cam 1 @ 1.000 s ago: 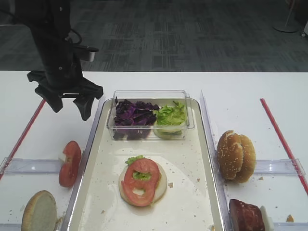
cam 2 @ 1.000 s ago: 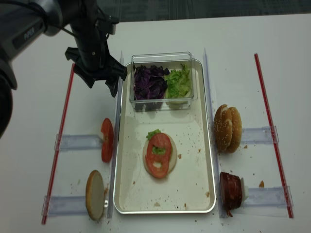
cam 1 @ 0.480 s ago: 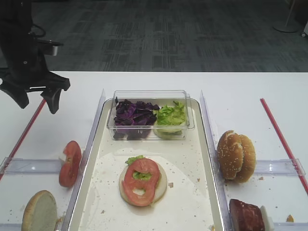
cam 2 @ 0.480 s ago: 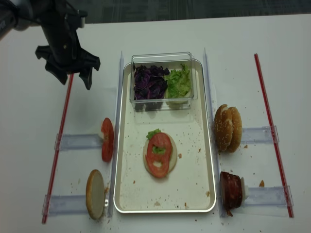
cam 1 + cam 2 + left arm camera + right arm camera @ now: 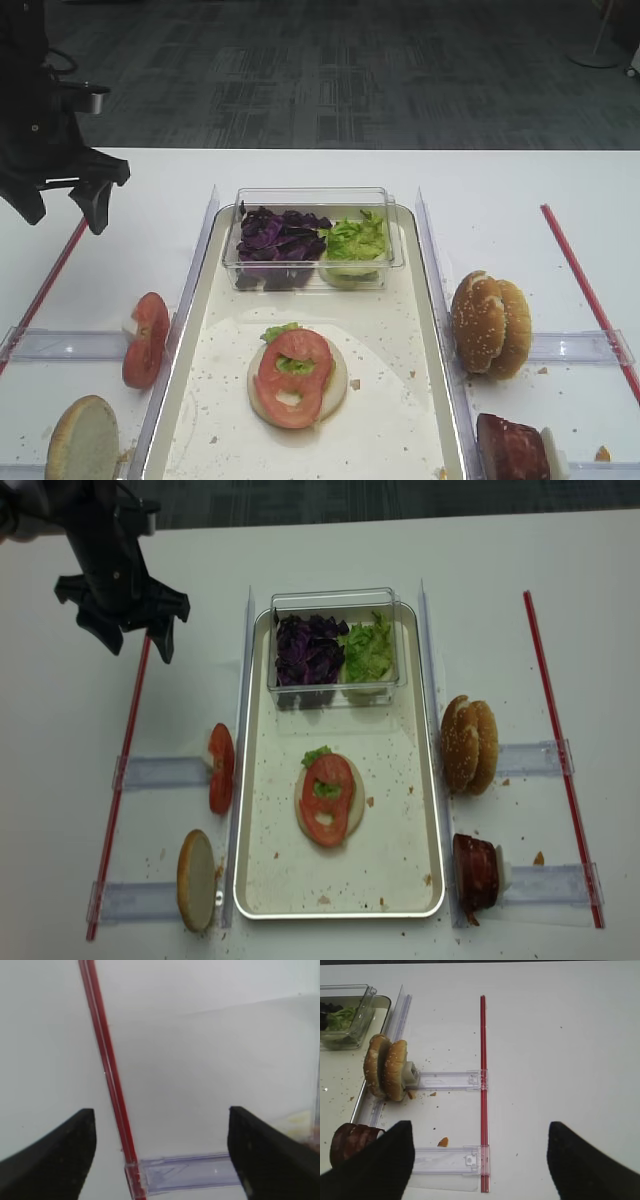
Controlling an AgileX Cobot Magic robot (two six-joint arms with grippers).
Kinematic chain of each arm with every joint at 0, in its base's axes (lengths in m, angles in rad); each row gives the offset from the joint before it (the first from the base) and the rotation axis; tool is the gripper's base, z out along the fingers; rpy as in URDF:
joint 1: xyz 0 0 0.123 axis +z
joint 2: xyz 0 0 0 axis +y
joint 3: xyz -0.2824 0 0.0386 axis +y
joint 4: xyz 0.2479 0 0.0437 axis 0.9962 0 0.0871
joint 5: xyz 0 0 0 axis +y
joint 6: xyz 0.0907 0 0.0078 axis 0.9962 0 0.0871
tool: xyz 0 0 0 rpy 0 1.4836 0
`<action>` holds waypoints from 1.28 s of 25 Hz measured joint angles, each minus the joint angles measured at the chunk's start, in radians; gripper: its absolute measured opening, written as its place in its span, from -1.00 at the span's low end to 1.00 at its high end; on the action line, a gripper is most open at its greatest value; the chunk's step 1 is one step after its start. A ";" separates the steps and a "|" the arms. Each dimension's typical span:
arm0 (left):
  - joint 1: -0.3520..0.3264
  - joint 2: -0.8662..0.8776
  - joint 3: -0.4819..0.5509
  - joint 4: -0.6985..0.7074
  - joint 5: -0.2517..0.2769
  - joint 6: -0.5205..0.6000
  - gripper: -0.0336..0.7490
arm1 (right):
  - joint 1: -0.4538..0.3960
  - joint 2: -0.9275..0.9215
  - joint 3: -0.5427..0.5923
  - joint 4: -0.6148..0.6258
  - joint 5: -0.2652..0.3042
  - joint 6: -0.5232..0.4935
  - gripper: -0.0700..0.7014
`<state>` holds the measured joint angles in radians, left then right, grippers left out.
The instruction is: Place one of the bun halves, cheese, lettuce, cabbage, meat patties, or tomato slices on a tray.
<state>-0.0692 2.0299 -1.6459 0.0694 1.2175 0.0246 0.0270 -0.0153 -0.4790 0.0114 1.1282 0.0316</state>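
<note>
The tray (image 5: 420, 330) (image 5: 400, 820) lies mid-table. On it sits a pale bun half topped with lettuce and a tomato slice (image 5: 295, 375) (image 5: 327, 798). A clear tub at its far end holds cabbage (image 5: 275, 235) and lettuce (image 5: 352, 238). A tomato slice and a bun half (image 5: 82, 440) stand on edge to the left. Bun halves (image 5: 490, 323) (image 5: 385, 1066) and meat patties (image 5: 510, 447) (image 5: 350, 1141) stand to the right. No cheese is in view. My left gripper (image 5: 62, 212) (image 5: 137, 645) (image 5: 160, 1155) hangs open and empty over the left red strip. My right gripper (image 5: 480, 1160) is open and empty.
Red strips (image 5: 125, 770) (image 5: 555, 740) run along both sides of the table. Clear plastic holders (image 5: 160, 772) (image 5: 530, 756) (image 5: 447, 1080) carry the upright food. Crumbs (image 5: 443, 1141) dot the tabletop and the tray. The table's far edge runs behind the tub.
My left gripper has swung left, from beside the tub's left corner to above the left red strip. It stays open. Nothing else has moved.
</note>
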 joint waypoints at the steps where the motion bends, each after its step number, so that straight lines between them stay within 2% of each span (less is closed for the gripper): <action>1: 0.000 0.000 0.000 -0.009 0.000 0.009 0.37 | 0.000 0.000 0.000 0.000 0.000 0.000 0.66; 14: 0.000 -0.048 0.029 -0.030 0.000 0.020 0.37 | 0.000 0.000 0.000 0.000 0.000 0.000 0.66; 22: 0.000 -0.182 0.129 -0.036 0.002 0.020 0.37 | 0.000 0.000 0.000 0.000 0.000 0.000 0.66; 32: 0.000 -0.384 0.338 -0.026 0.004 0.020 0.37 | 0.000 0.000 0.000 0.000 0.000 0.000 0.66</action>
<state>-0.0692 1.6464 -1.3077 0.0436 1.2218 0.0448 0.0270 -0.0153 -0.4790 0.0114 1.1282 0.0316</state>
